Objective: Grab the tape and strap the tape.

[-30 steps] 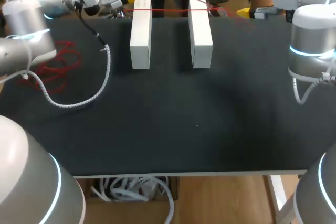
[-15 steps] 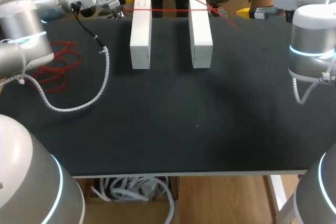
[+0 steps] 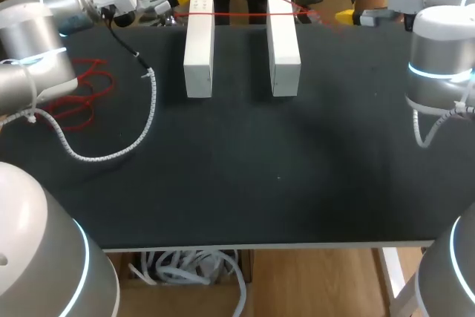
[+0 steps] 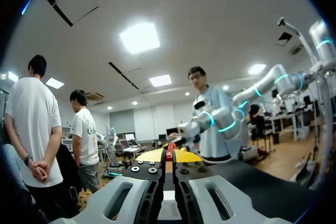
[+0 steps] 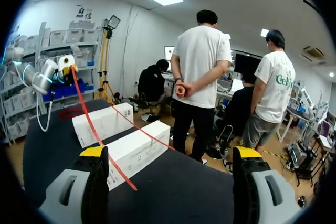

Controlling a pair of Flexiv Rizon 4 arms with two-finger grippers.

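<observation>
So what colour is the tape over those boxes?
Red. The tape shows best in the right wrist view, against the white boxes.

Ahead of the right gripper (image 5: 170, 153) the table (image 5: 184, 195) lies open up to two white boxes (image 5: 137, 153) crossed by red tape (image 5: 92, 109).

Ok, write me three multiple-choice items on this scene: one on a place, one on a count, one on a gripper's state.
1. Where does the thin red tape run?
A. across both white rectangular boxes
B. under both boxes
C. lengthwise between the boxes

2. How many boxes lie on the black table?
A. one
B. two
C. four

3. The right gripper is:
A. shut on the tape
B. shut on a box
C. open

Answers: 1 A, the tape crosses both box tops from the left gripper, which is shut on it. 2 B, two lie side by side. 3 C, its yellow tips stand wide apart, gripping nothing.
</observation>
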